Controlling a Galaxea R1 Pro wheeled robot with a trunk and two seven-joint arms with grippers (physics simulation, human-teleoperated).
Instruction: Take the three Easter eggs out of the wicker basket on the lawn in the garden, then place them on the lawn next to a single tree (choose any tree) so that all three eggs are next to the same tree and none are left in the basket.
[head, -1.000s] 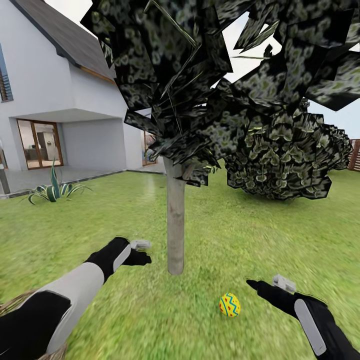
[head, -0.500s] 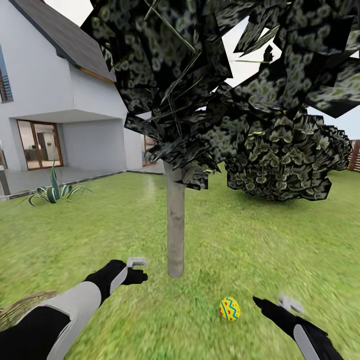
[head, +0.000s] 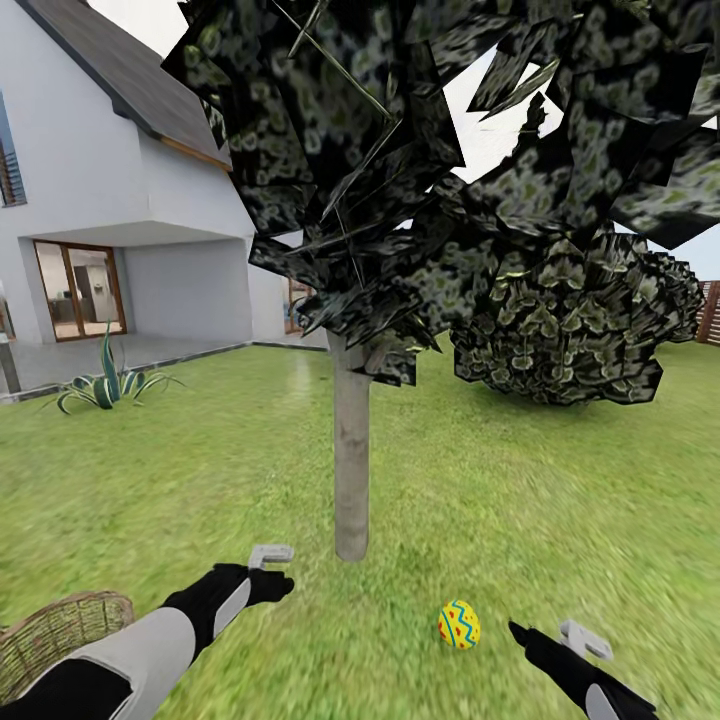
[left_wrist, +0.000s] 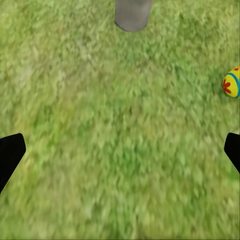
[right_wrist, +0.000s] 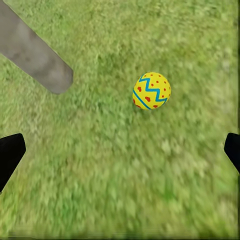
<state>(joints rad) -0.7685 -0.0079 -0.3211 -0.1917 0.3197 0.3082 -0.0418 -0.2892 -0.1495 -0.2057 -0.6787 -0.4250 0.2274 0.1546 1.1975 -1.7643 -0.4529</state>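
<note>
the wicker basket (head: 62, 630) is cut off at the head view's lower left edge, partly behind the left arm, and its inside cannot be made out, so any eggs in it are hidden. the right arm is cropped by the bottom edge. one easter egg (head: 459, 624) lies on the lawn (head: 560, 500) near the foot of the tree (head: 351, 460), a little to its right and apart from the trunk; the left wrist view catches only its edge (left_wrist: 232, 82), the right wrist view shows it whole (right_wrist: 151, 90). the left pincer (head: 275, 570) hangs over bare grass, its tips spread wide with nothing between them (left_wrist: 120, 145). the right pincer (head: 530, 632) is likewise wide open and empty, just right of the egg. against a second ago, both arms have drawn back and lower, more basket shows, and the egg has stayed put.
</note>
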